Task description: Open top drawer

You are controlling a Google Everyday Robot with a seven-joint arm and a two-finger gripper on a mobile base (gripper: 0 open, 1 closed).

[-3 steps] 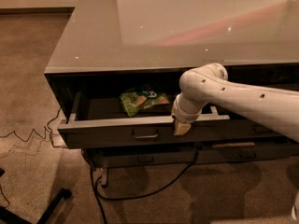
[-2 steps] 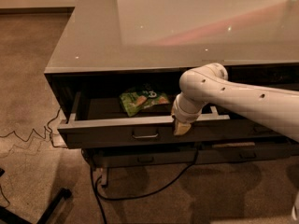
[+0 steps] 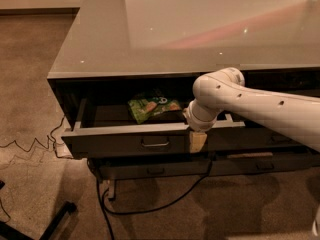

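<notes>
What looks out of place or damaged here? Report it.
Nothing spilled or damaged. The top drawer stands pulled out with a green snack bag inside; the gripper sits on its front edge, right of the pull. A black cable trails loose over the carpet below.

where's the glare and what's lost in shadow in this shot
Camera view: warm, dim light; the glossy grey countertop shows a pale sheen and pinpoint glints; the pulled-out wide dark grey top drawer is shadowed inside, yet the green snack bag shows; the gripper hangs at its front edge, right of the metal pull.
</notes>
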